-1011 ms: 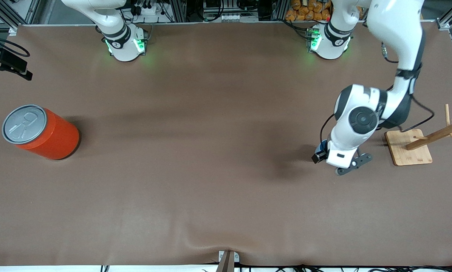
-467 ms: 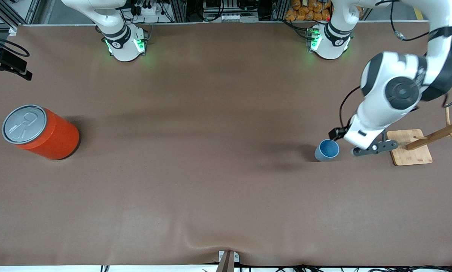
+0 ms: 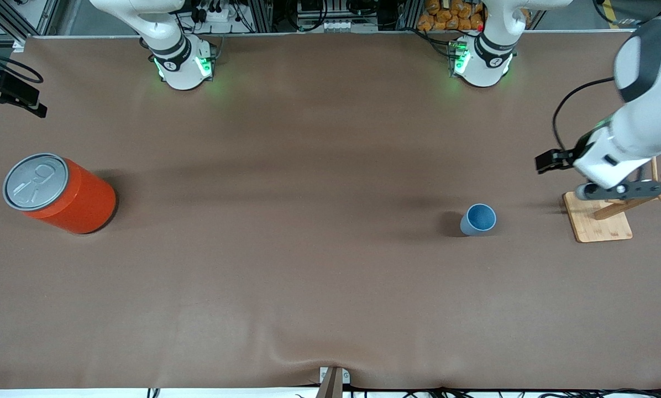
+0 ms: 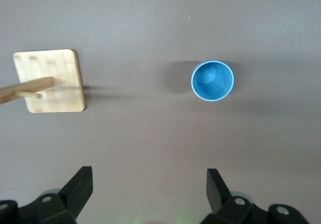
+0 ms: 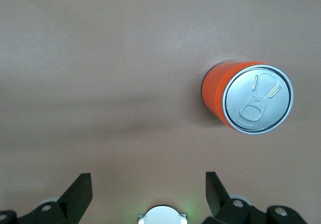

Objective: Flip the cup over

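The left end effector (image 3: 620, 190) hangs wide open and empty at the frame's right edge, over the wooden stand (image 3: 598, 215). The cup (image 3: 478, 219) stands mouth-up on the desk (image 3: 308, 265) at centre-right. It looks light and stiff; pinch across its rim. The right end effector (image 5: 145, 194), waiting, gapes empty above the orange can (image 5: 248, 97).

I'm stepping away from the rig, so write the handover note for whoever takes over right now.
Left gripper: jaws open, empty, up in the air over the wooden stand at the left arm's end of the table.
Right gripper: jaws open, empty, waiting above the table near the orange can.
Cup: stands upright, mouth up, free on the table beside the wooden stand.
Done: the cup looks flipped and released.
Left: nothing apparent except parking the left arm.
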Controlling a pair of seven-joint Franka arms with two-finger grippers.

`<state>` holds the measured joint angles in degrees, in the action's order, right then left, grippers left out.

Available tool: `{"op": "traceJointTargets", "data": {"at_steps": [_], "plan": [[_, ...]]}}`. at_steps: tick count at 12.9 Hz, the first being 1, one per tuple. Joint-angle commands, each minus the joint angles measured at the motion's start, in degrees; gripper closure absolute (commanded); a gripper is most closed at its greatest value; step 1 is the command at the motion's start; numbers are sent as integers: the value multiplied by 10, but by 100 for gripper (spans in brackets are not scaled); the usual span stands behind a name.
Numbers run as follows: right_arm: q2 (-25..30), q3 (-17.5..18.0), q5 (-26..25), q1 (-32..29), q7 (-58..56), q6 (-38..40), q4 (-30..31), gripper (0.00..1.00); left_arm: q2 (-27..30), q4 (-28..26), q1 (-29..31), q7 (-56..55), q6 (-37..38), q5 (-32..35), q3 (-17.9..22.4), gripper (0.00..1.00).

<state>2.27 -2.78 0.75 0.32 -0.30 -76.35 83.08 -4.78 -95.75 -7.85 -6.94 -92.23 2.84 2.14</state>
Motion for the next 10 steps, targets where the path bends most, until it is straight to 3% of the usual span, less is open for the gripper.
{"op": "traceJointTargets", "data": {"at_steps": [1, 4, 6, 10], "plan": [[-5, 0, -7, 0, -2, 10, -13, 0, 19, 29, 4, 5, 24, -9, -7, 0], [-5, -1, -6, -1, -3, 10, -13, 0, 23, 69, 23, 2, 29, -24, -31, 0], [-5, -1, -4, -1, -3, 10, -13, 0, 24, 87, 25, 2, 72, -16, -50, 0], [-5, -1, -2, -1, -3, 9, -13, 0, 27, 101, 24, -3, 92, -20, -71, 0]]}}
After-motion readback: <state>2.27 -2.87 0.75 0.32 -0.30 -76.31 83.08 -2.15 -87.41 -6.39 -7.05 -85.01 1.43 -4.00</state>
